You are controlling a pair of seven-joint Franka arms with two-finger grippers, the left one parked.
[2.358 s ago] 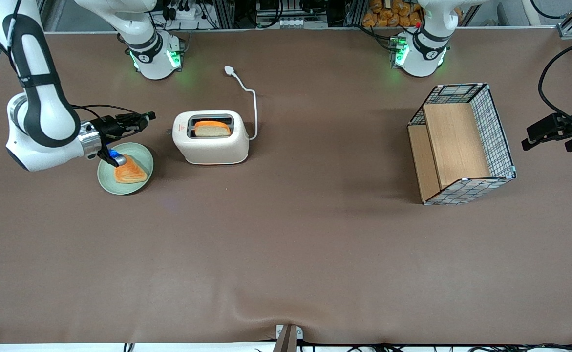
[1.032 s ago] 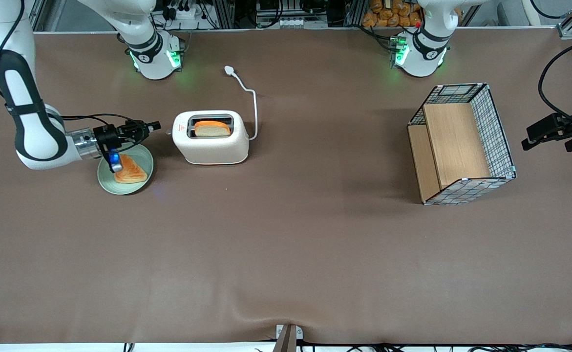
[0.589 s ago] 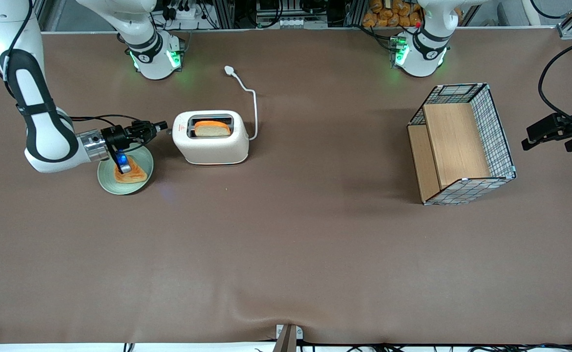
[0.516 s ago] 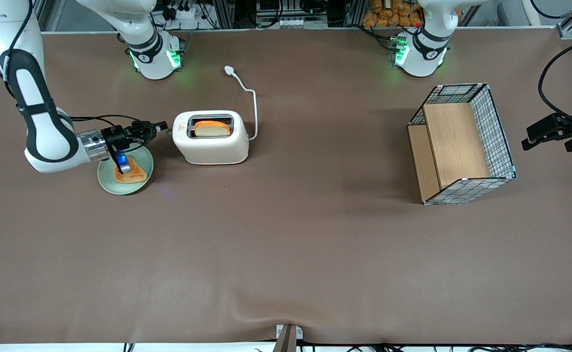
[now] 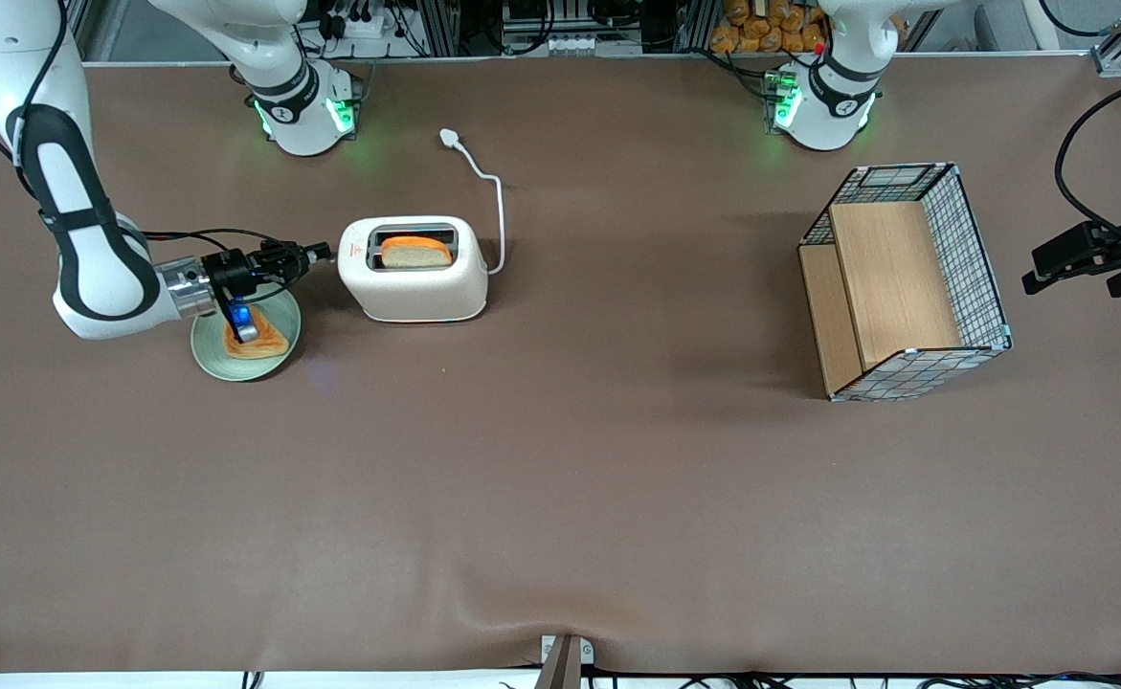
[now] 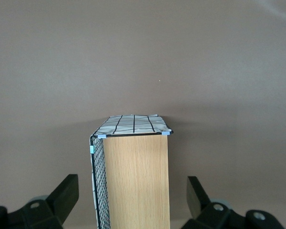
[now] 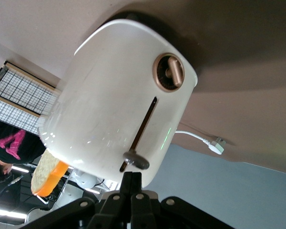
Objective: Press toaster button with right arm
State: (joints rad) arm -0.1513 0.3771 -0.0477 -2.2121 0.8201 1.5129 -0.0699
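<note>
My gripper (image 5: 319, 252) sits level just off the toaster's narrow end face, its two fingers (image 7: 132, 183) pressed together with nothing between them. In the wrist camera their tips come right up to the small grey lever knob (image 7: 136, 161), which sits near one end of the long dark slot on that face; I cannot tell whether they actually touch it. A round brown dial (image 7: 168, 72) sits on the same end face, past the slot's other end.

The toaster (image 5: 414, 268) stands on the brown table (image 5: 560, 459), toward my working arm's end, with a slice of bread (image 5: 415, 252) standing up out of its slot. Its white cord (image 5: 489, 196) runs away from the front camera to a plug (image 5: 449, 137) lying flat on the table.

My right arm (image 5: 91, 249) reaches in low, and under its wrist there is a green plate (image 5: 211, 346) with a piece of toast (image 5: 268, 341) on it, beside the toaster. Well apart, toward the parked arm's end, lies a wire basket (image 5: 908, 280) with wooden boards in it.
</note>
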